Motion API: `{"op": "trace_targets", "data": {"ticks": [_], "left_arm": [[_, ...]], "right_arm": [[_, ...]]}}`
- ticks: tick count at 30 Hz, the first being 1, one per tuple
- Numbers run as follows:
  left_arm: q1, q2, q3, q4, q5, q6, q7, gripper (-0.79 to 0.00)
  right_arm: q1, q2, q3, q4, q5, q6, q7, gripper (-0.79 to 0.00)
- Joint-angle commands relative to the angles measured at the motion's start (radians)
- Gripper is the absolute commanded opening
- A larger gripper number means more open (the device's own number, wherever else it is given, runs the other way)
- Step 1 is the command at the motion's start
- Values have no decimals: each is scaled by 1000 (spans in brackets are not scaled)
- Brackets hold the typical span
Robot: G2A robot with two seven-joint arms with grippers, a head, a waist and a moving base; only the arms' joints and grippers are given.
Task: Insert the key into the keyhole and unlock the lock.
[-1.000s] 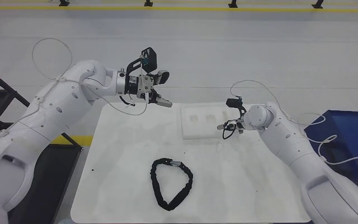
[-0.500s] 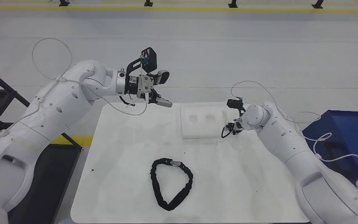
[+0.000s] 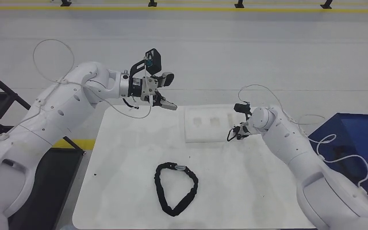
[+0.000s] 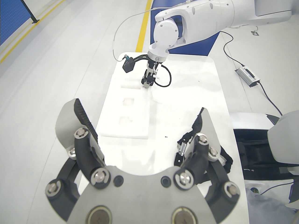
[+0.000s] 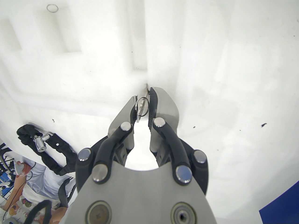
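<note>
The black chain lock (image 3: 175, 188) lies looped on the white table (image 3: 121, 172), its silver lock body (image 5: 39, 142) toward the foam block. My right gripper (image 5: 143, 94) is shut on the small metal key (image 5: 140, 108) with its ring, tip down at the right end of the white foam block (image 3: 210, 125). The top view has the right gripper (image 3: 235, 131) low at that block's edge. My left gripper (image 3: 165, 104) hangs open above the table's far left corner, nothing between its fingers (image 4: 79, 117), well apart from the chain lock (image 4: 184, 143).
The foam block (image 4: 130, 120) has several shallow cut-outs; a loose ring (image 5: 52, 8) lies in one. A blue bin (image 3: 345, 144) stands beside the table on the right. Bare table surface surrounds the chain.
The right arm's wrist has shifted slightly to the left and turned, its gripper staying at the foam block's right end. The left arm and the chain have not moved.
</note>
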Motion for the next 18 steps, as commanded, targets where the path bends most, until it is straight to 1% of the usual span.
{"op": "trace_targets", "data": {"ticks": [1, 7, 11, 13, 18], "left_arm": [[0, 0, 0, 0, 0, 0, 0, 0], [0, 0, 0, 0, 0, 0, 0, 0], [0, 0, 0, 0, 0, 0, 0, 0], [0, 0, 0, 0, 0, 0, 0, 0], [0, 0, 0, 0, 0, 0, 0, 0]], "right_arm": [[6, -6, 0, 13, -3, 8, -5, -785], [28, -16, 2, 21, -25, 29, -3, -785], [35, -11, 12, -3, -43, 30, -2, -785], [33, -5, 19, -26, -52, 33, 1, -785], [3, 19, 45, -139, -73, 33, 14, -785]]}}
